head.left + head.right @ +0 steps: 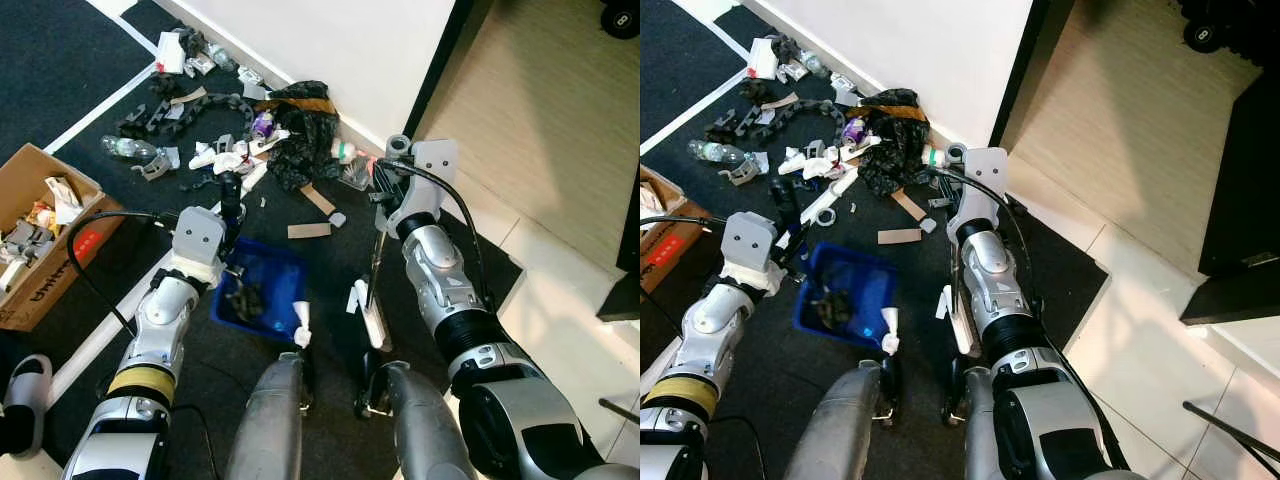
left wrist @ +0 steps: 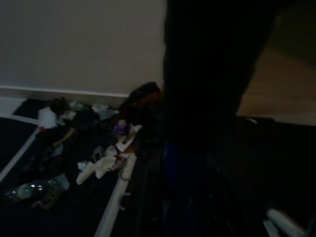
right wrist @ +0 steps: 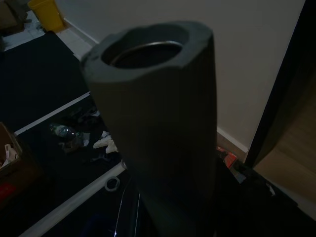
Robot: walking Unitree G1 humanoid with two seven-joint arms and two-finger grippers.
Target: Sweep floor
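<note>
Left gripper (image 1: 231, 190) jaws clenched on blue dustpan (image 1: 262, 290) handle; right gripper (image 1: 383, 175) jaws grasp broom handle (image 3: 158, 123). Litter pile (image 1: 255, 135) lies along wall.

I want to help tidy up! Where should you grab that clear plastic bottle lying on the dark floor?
Probably around the middle of the bottle, coming down from above. It lies on its side on the floor, so its round body faces up, with grey scrap close against one end.

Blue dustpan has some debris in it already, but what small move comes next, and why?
Probably nudge the blue dustpan right, toward the broom. It already holds dark scraps, while cardboard pieces and the pile lie on the dark mat beyond its far edge, uncollected.
</note>
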